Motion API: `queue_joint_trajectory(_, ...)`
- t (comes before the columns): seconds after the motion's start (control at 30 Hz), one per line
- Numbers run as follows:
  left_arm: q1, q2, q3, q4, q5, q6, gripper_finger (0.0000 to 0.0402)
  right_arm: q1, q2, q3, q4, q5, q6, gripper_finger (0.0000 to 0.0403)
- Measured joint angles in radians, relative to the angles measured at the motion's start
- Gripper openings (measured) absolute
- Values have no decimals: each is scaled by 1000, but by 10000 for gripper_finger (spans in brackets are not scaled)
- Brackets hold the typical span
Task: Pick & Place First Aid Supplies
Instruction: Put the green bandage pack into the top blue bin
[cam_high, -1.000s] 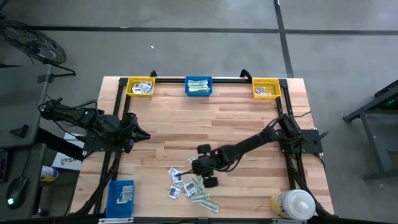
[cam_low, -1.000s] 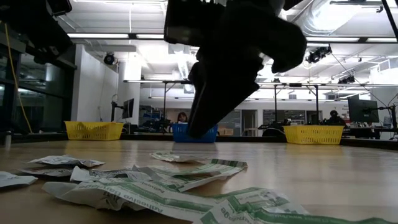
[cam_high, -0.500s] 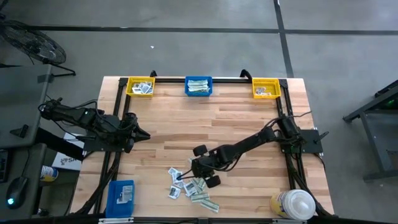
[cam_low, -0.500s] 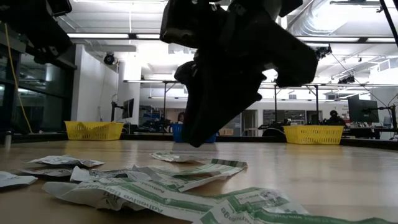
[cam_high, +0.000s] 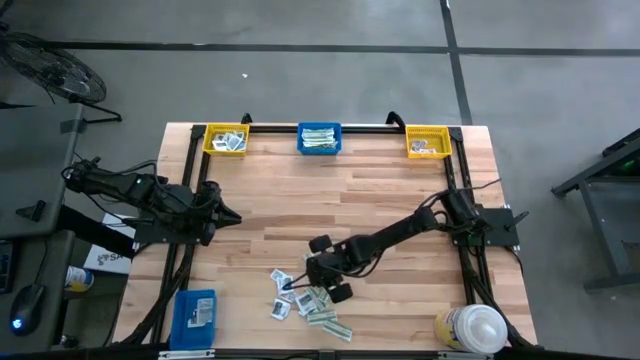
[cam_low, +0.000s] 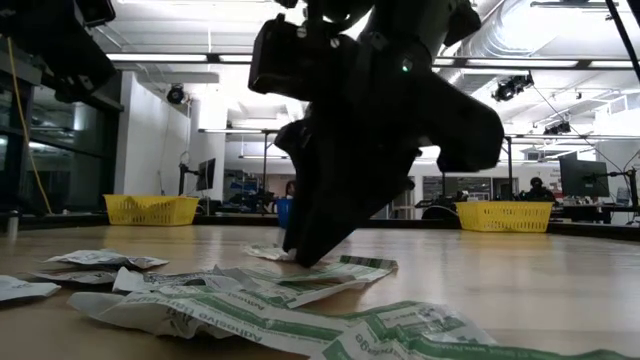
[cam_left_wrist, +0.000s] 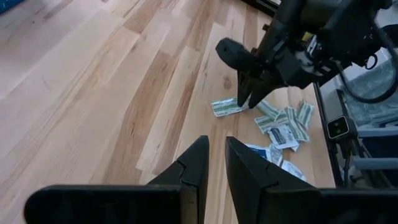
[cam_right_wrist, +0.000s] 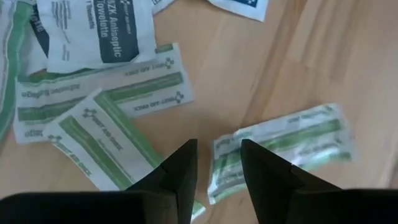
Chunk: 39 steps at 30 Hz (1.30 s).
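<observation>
Wooden planks make up the desk (cam_high: 400, 180), which fills the centre of the high view, with two yellow bins (cam_high: 225, 139) (cam_high: 427, 142) and a blue bin (cam_high: 319, 138) in a row along its upper edge, each already holding some packets. A white-capped bottle (cam_high: 472, 329) stands at the lower right corner and a blue box (cam_high: 195, 311) at the lower left.

First aid supplies (cam_high: 305, 302) lie in a loose scatter at lower centre of the high view: squarish white packets and narrow green-and-white strips, some overlapping. One green strip (cam_right_wrist: 283, 149) lies a little apart from the heap.

At that strip the right claw (cam_right_wrist: 217, 165) points down, its fingers apart with a narrow gap, nothing between them, the strip's near end just under the tips. The left claw (cam_left_wrist: 216, 158) waits over bare wood at the left of the high view, fingers nearly together and empty.

These packets look very light, thin and limp. Lying flat on smooth wood, they would likely slide or fold rather than lift cleanly. The lone strip seems the easier target. A pinch across its narrow width near one end, with the tips pressed onto the wood either side, looks the surest hold; a bite into the heap could bring up neighbours too.
</observation>
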<state>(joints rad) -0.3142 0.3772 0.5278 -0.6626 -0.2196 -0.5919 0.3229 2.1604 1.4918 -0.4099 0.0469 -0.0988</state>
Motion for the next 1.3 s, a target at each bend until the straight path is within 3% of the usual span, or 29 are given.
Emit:
queue_joint_trajectory(0.2, 0, 0, 0, 1, -1, -2, 53, -3, 7, 3, -33, -19, 12, 108)
queue_joint_trajectory(0.53, 0, 0, 0, 1, -2, -16, 53, -8, 9, 2, -53, -47, 47, 5)
queue_joint_trajectory(0.8, 0, 0, 0, 1, -2, -16, 53, -8, 4, 18, -68, 1, 201, 1)
queue_joint_trajectory(1.07, 0, 0, 0, 6, -1, -16, 53, -36, 2, 166, -209, 95, 170, 1)
queue_joint_trajectory(1.3, 0, 0, 0, 7, -1, -16, 53, -129, 1, 336, -378, 176, 117, 0)
